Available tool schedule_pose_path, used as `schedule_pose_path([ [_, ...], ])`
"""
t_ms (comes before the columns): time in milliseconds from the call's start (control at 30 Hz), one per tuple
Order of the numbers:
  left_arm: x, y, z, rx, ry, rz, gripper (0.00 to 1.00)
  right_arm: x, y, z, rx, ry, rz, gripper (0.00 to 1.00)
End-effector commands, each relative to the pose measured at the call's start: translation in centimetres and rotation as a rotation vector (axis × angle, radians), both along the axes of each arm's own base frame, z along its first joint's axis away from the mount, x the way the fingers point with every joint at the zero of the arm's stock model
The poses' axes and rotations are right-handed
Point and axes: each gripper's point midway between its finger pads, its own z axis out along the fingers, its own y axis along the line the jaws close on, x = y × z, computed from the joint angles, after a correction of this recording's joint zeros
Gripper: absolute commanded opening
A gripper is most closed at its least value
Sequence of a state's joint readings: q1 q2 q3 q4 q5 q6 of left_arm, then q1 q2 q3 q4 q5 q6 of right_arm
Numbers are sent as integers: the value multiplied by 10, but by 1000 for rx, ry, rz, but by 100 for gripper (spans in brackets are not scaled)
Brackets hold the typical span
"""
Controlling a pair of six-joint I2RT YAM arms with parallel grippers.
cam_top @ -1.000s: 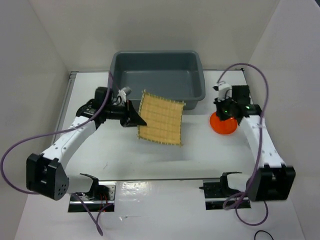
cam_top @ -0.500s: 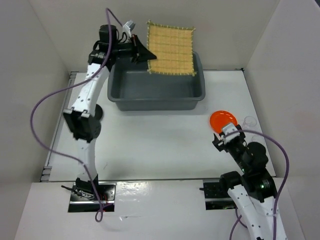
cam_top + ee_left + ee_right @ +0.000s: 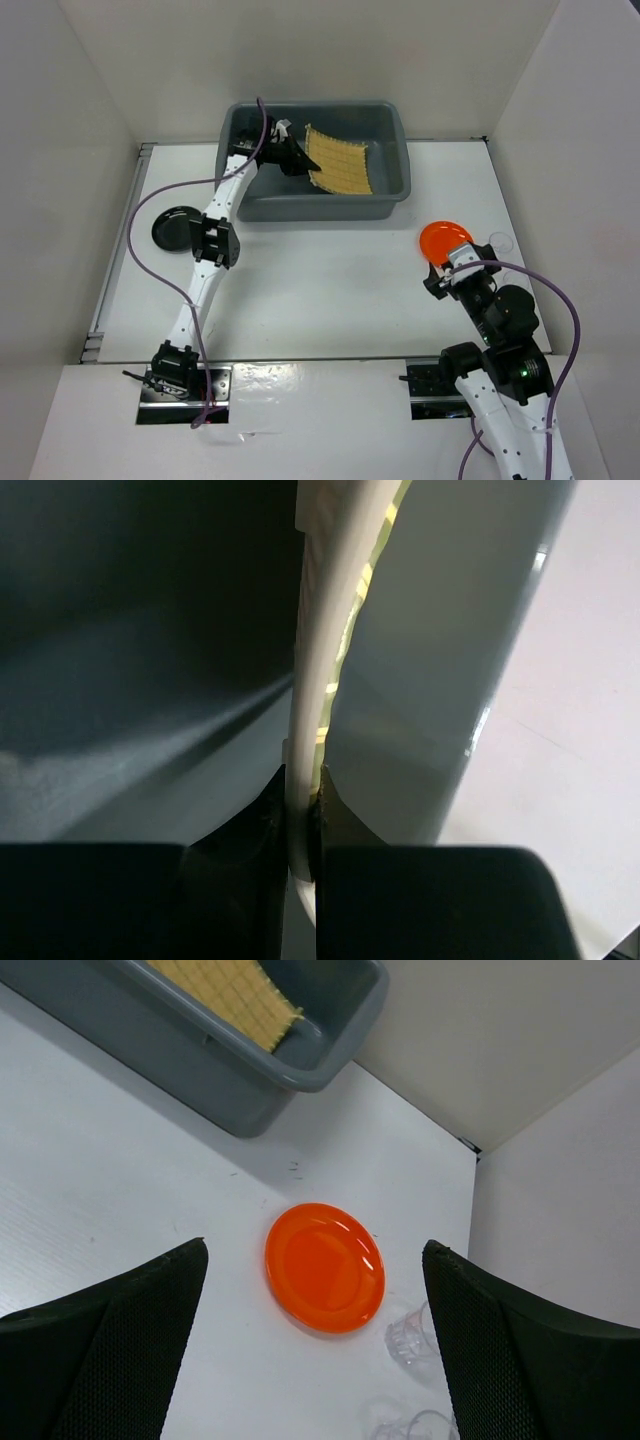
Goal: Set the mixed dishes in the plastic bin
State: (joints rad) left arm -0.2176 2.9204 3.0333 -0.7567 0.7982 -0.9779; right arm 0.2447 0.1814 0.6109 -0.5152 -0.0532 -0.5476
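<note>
The tan bamboo mat point(image 3: 340, 166) hangs tilted inside the grey-blue plastic bin point(image 3: 318, 209), and my left gripper point(image 3: 291, 157) is shut on its left edge. In the left wrist view the mat point(image 3: 312, 670) shows edge-on between the closed left gripper point(image 3: 302, 802). The orange plate point(image 3: 325, 1266) lies on the table right of the bin point(image 3: 205, 1072). My right gripper point(image 3: 315, 1248) stands wide open above its near side with nothing in it. Two clear glass cups point(image 3: 408, 1338) stand just right of the plate. The black plate point(image 3: 175, 228) lies at the table's left.
White walls close in the table on the left, back and right. The right wall runs close past the cups point(image 3: 500, 243). The left arm stretches from its base across the table's left half to the bin.
The left gripper has carried the mat from in front of the bin, over its near rim, down inside. The right gripper has drawn back from the orange plate and opened.
</note>
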Motion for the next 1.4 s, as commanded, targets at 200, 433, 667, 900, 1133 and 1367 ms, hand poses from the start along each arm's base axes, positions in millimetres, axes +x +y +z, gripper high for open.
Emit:
schedule_pose_path([
  [200, 2, -18, 22, -89, -86, -43, 13, 9, -6, 9, 18, -42, -48, 94],
  [433, -4, -17, 5, -77, -27, -52, 61, 9, -7, 8, 27, -40, -58, 95],
  [667, 2, 13, 15, 37, -10, 52, 100, 24, -14, -4, 66, 14, -137, 99],
  [900, -22, 76, 15, 370, 57, 181, 100, 62, -11, -67, 10, 353, -218, 99],
  [1133, -45, 105, 86, 594, -93, 268, 100, 75, -11, -82, -97, 445, -201, 99],
  [1367, -109, 81, 201, 740, -366, 332, 100, 88, -24, -130, -305, 567, -156, 99],
])
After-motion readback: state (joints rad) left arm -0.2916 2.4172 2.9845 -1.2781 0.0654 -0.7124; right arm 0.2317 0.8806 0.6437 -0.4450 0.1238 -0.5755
